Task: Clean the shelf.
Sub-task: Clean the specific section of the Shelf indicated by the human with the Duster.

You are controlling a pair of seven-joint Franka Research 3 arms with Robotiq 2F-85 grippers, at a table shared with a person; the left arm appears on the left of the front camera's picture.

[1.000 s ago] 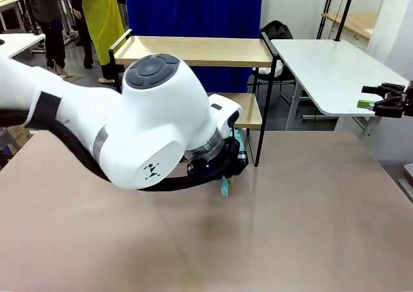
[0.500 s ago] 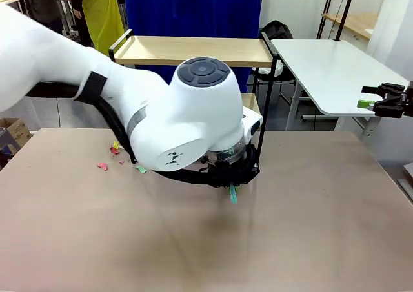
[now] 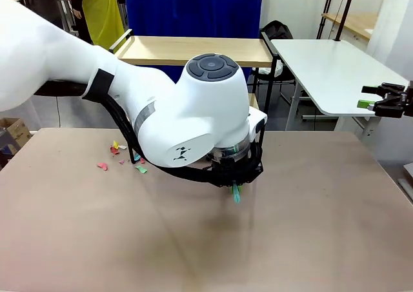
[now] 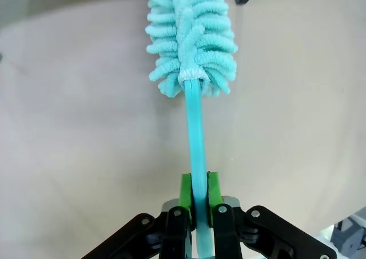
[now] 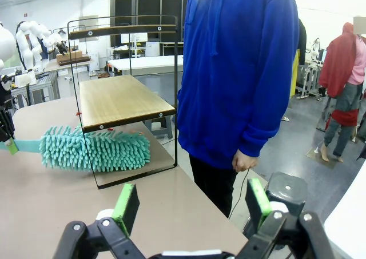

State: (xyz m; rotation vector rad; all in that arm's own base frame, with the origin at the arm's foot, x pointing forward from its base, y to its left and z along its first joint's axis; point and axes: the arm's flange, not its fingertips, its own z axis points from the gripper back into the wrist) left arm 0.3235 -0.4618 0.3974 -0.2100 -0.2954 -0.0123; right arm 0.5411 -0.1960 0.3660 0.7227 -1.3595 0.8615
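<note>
while the left gripper [image 4: 197, 193] had its green pads pinched tight on the thin teal handle of the duster [image 4: 191, 36], the left arm reached across the middle of the table [image 3: 310, 227], wrist bent low and the handle nearly level. the right gripper [image 3: 382, 102] hung wide open and empty, off to the side. coloured scraps [image 3: 119, 155] lay on the tabletop. the duster's fluffy head sat low by the feet of the shelf [image 3: 193, 50], which stood at the far edge with a person [image 5: 240, 70] behind it. it looked like mid-sweep; next the head needed lifting onto a board.
</note>
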